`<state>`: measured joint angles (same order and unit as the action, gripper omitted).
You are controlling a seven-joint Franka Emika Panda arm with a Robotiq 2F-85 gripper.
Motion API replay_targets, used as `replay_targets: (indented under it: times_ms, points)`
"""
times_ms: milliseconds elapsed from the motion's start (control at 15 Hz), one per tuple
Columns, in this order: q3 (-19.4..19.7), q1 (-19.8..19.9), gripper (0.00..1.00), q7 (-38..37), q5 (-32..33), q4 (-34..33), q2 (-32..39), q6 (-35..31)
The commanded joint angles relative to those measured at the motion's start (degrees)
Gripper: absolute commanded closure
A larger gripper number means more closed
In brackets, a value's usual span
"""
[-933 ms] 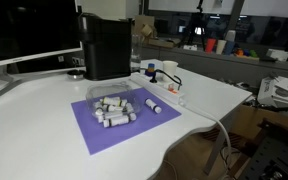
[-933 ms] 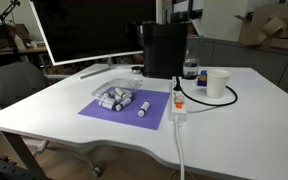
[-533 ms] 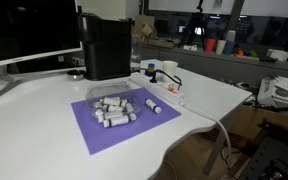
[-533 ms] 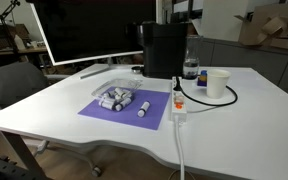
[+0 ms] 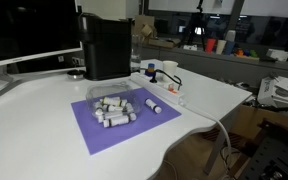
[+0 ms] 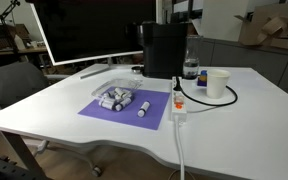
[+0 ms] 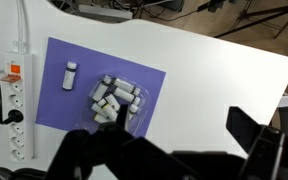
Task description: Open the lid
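Observation:
The tall black boxy machine [image 5: 106, 47] stands at the back of the white table in both exterior views [image 6: 164, 50]. Its lid [image 5: 105, 16] is the flat matte-black top panel and lies flat on the machine [image 6: 164, 25]. My gripper [image 7: 174, 128] shows only in the wrist view, as dark blurred fingers [image 7: 252, 132] at the bottom edge, spread wide apart and empty, high above the table. The arm is not in either exterior view. The machine's dark edge shows at the bottom left corner of the wrist view.
A purple mat [image 5: 119, 120] holds a clear tray of white capsules [image 6: 117, 98] and one loose capsule [image 5: 154, 105]. A power strip [image 6: 177, 103] with a black cable, a white cup [image 6: 217, 83] and a bottle [image 6: 190, 68] stand beside the machine. A large monitor [image 6: 84, 30] is behind.

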<state>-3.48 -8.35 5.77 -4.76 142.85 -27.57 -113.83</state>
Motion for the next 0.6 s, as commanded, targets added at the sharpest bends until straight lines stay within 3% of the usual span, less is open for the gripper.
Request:
replay_targets:
  times_ms: [0,133,533]
  points:
    - [0.2,1.1,0.00,0.1,1.6,-0.2,0.6,-2.1]
    - [1.9,3.8,0.00,1.3,3.3,-0.9,3.3,-5.1]
    - [2.4,5.5,0.00,0.6,4.1,-2.2,6.8,-6.2]
